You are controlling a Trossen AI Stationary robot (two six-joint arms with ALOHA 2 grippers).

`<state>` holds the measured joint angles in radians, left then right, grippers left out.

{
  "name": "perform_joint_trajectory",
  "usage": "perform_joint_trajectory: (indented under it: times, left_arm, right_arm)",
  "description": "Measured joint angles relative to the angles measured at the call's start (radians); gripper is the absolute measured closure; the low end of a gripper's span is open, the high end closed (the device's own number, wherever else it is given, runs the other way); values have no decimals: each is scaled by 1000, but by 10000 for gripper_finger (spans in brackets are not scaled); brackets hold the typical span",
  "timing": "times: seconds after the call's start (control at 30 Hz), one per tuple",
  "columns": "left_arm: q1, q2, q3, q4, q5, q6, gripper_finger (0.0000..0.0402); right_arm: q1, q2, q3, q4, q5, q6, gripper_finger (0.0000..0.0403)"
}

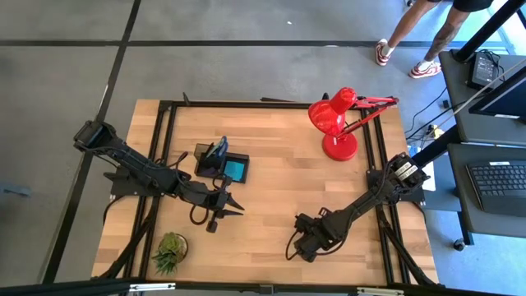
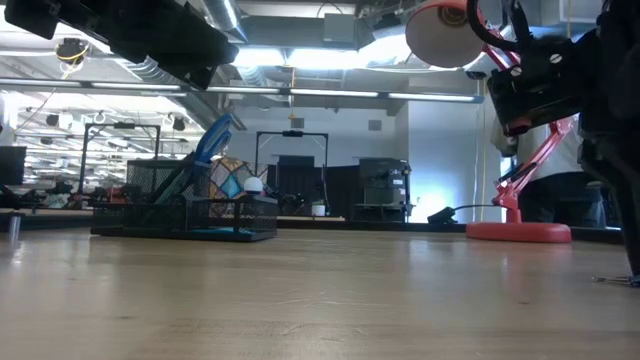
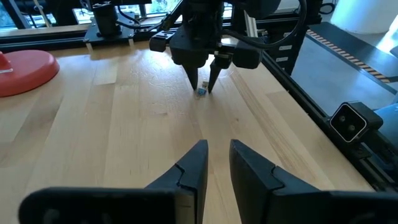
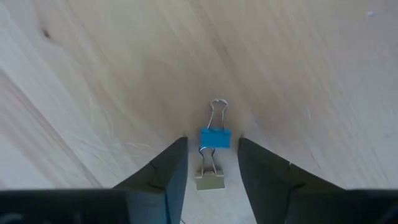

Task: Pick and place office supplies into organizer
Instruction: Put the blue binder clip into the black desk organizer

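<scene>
Blue and small, a binder clip (image 4: 215,138) lies on the wooden counter (image 1: 271,205) with a second, pale clip (image 4: 209,178) touching it end to end. The right gripper (image 4: 211,163) points down over them near the counter's front right part, its fingers (image 4: 166,171) parted a little, one on each side of the two clips, with nothing clamped between them. In the left wrist view the same gripper (image 3: 204,87) stands tip-down on the wood with the blue clip (image 3: 201,92) between its tips. The left gripper (image 1: 232,205) hovers well above the counter's front left part, aimed toward the right arm, its fingers (image 3: 189,171) slightly apart and holding nothing. Behind it sits the black organizer (image 1: 222,165), with blue-handled scissors (image 2: 206,150) standing tilted in its taller cup and a cyan sticky-note pad (image 1: 235,170) in the low compartment. A red desk lamp (image 1: 337,123) stands at the back right, and a small potted plant (image 1: 169,251) at the front left corner.
</scene>
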<state>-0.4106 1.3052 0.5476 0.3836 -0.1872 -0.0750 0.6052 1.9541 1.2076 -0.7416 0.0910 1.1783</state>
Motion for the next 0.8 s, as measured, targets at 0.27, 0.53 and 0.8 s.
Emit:
perform_joint_trajectory:
  times: [0.27, 0.53, 0.8]
  left_arm:
    - [0, 0, 0, 0, 0, 1, 341]
    - [0, 0, 0, 0, 0, 21, 343]
    - [0, 0, 0, 0, 0, 36, 343]
  right_arm:
    - [0, 0, 0, 4, 11, 0, 260]
    - [0, 0, 2, -3, 13, -1, 260]
    - [-1, 1, 2, -12, 16, -6, 289]
